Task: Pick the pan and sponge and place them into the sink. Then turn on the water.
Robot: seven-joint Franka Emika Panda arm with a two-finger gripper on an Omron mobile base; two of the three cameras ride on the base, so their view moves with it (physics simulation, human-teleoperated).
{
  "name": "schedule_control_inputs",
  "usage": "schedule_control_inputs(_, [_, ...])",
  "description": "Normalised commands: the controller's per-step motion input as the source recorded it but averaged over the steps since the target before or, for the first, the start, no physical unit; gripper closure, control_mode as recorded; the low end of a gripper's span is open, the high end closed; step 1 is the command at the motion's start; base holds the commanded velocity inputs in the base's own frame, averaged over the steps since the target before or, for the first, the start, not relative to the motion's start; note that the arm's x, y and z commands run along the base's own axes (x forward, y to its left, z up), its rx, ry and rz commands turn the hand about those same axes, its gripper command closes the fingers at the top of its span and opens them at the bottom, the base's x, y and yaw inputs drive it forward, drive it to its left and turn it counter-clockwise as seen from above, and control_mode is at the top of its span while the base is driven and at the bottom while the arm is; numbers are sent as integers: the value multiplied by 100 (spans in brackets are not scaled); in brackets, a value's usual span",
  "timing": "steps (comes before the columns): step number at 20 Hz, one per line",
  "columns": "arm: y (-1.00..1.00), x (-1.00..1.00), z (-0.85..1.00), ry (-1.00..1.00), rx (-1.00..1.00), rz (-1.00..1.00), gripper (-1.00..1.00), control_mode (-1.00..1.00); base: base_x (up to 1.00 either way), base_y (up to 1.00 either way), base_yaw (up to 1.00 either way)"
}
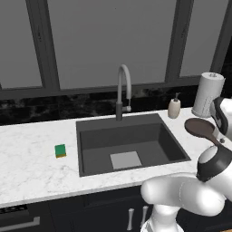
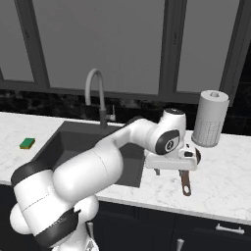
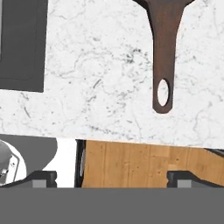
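Pan [image 1: 201, 128]: one, on tabletop [image 1: 31, 158] right of sink [image 1: 86, 136], beside soap bottle [image 1: 174, 108] and paper towel roll [image 1: 207, 94].
Sponge [image 1: 60, 150]: one (left of sink).
End effector [image 3: 112, 179]: spread, above pan handle [image 3: 165, 52].

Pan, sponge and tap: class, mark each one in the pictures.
pan [image 3: 165, 39], hand view, on its handle.
sponge [image 1: 60, 150], left base view, on its green top.
tap [image 1: 123, 86], left base view, on its curved neck.
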Motion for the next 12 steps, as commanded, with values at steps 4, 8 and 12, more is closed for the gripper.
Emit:
schedule_control_inputs(4, [-3, 16, -25, -9, 2, 4, -100, -100, 0, 0, 0])
schedule_control_inputs(8, [-1, 19, -21, -7, 7, 4, -100, -100, 0, 0, 0])
schedule_control_inputs(12, [-2, 19, -6, -1, 3, 1, -100, -100, 0, 0, 0])
